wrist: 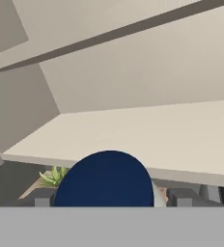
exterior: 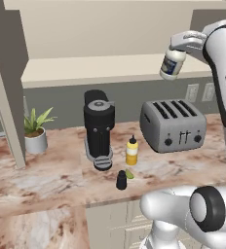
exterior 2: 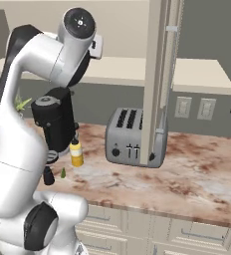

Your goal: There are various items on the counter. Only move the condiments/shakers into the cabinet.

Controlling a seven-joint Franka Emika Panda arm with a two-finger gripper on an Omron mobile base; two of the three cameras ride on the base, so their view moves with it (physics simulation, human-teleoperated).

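White jar (exterior: 173,64) in hand (exterior: 179,47); hand's fingertips show on either side of jar in hand view

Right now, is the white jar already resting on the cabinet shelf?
No, the white jar hangs in the gripper in front of the cabinet shelf, tilted and not yet set down on the board.

No readable txt; white jar (exterior: 173,64) label & arm marking too blurry.

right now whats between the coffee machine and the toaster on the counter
In the left base view, the yellow squeeze bottle stands between the coffee machine and toaster.
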